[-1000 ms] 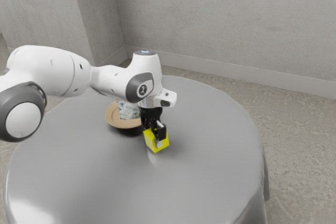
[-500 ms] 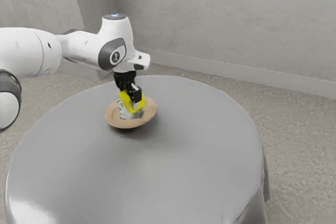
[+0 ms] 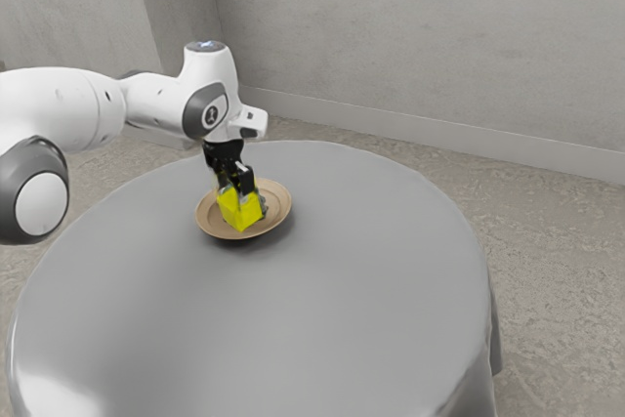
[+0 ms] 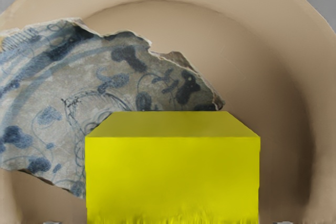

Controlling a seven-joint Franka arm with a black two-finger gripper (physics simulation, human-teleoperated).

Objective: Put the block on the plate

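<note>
My gripper [image 3: 237, 194] is over the plate [image 3: 278, 205] in the exterior view, open around the yellow block [image 3: 240, 210]. The block is tilted and lies within the plate's outline; whether it touches anything beneath cannot be told. In the wrist view the yellow block [image 4: 172, 177] is just under my hand, in front of the tan plate [image 4: 252, 40]. Partly behind it, a broken blue-and-white patterned shard [image 4: 47, 103] lies in the plate.
The round table with a grey cloth [image 3: 293, 329] extends around the plate on all sides. A concrete wall [image 3: 420, 36] stands beyond the table.
My hand has carried the block from the bare tabletop across to the plate. Over the last half second, hand and block have come lower, and the block covers most of the shard in the exterior view.
</note>
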